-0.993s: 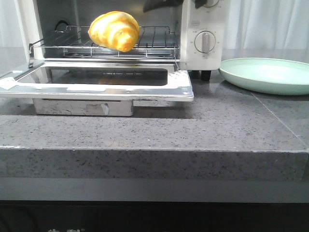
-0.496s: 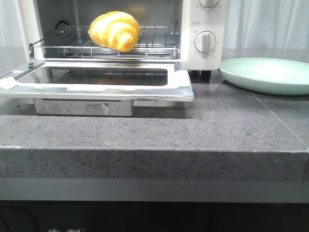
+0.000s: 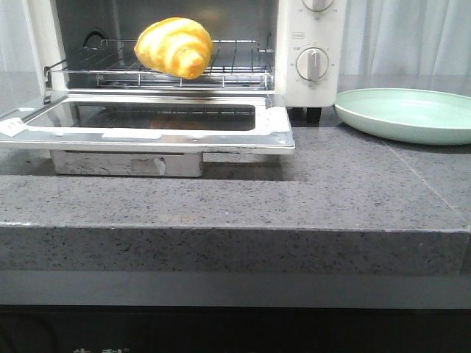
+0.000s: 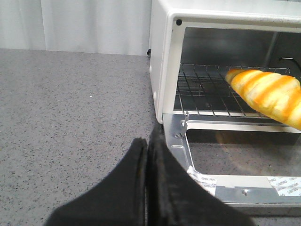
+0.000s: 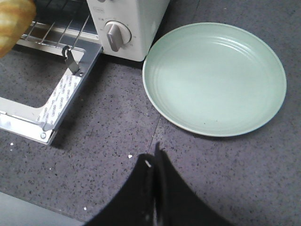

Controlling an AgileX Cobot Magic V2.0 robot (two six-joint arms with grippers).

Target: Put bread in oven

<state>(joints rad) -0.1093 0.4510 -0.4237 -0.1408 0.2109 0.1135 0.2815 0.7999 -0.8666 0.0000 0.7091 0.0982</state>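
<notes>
Golden, orange-striped bread (image 3: pixel 175 47) sits on the oven (image 3: pixel 309 44) rack; both grippers closed, empty.

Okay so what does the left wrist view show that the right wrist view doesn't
Only the left wrist view shows the oven's open cavity from the side, with most of the bread lying on the wire rack, and the left gripper with its jaws shut. Only the right wrist view shows the green plate, bare, a dial, and the right gripper, jaws shut. Both show the bread, the rack, the lowered glass door and the grey counter.
</notes>
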